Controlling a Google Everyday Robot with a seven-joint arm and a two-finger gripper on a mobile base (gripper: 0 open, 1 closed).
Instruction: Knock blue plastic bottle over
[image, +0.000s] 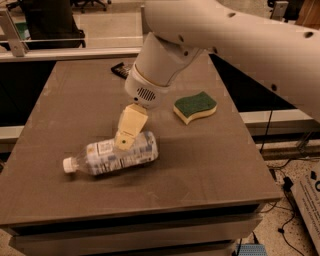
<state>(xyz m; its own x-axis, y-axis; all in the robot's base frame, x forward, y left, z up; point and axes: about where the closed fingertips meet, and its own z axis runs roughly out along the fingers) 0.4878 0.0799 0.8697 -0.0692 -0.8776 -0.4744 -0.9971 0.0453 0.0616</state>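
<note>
We see the blue plastic bottle lying on its side on the brown tabletop, directly under the gripper's tip. It is clear and ribbed, with a white-and-blue label around its middle. Its small white cap points away from the gripper toward the left of the view, and its base ends just to the right of the gripper. It lies slightly askew, with the cap end nearer the front edge of the tabletop than the base.

The gripper is beige and slants down from the white wrist, and its tip overlaps the upper side of the bottle near the label. We cannot tell whether it touches the bottle, but it is open.

Behind the gripper and to its right, well apart from the bottle, a green sponge with a pale yellow underside lies flat. Farther back, behind the wrist, a dark flat object lies partly hidden. The thick white arm enters from the upper right.
</note>
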